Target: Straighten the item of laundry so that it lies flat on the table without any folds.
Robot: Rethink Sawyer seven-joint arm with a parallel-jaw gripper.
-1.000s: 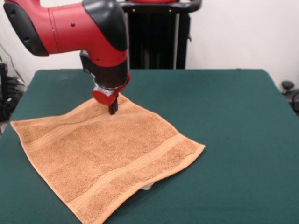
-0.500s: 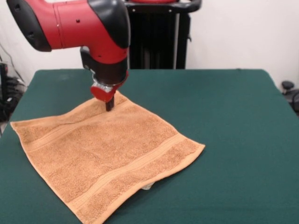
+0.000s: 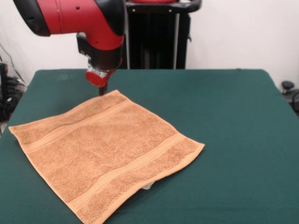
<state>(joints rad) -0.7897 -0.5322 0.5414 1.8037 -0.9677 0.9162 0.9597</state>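
Gripper [image 3: 101, 90] hangs from the red and black arm [image 3: 74, 18], its dark tip a narrow stub below a red collar; whether it is spread or pressed together cannot be told from this view. It holds nothing. The tip sits right at the towel's far corner, and may be touching the cloth.

Directly below and toward the camera from the gripper lies the orange-tan towel [image 3: 105, 149], spread out like a diamond, one corner pointing up at the gripper and the opposite one reaching the picture's lower edge. It lies flat with no folds showing. Two woven bands run across it, one near the edge closest to the gripper, the other near the edge farthest from it. A small white tag [image 3: 146, 186] peeks out from under that far edge.

Behind the arm stands a black upright frame [image 3: 156, 37] against a pale wall
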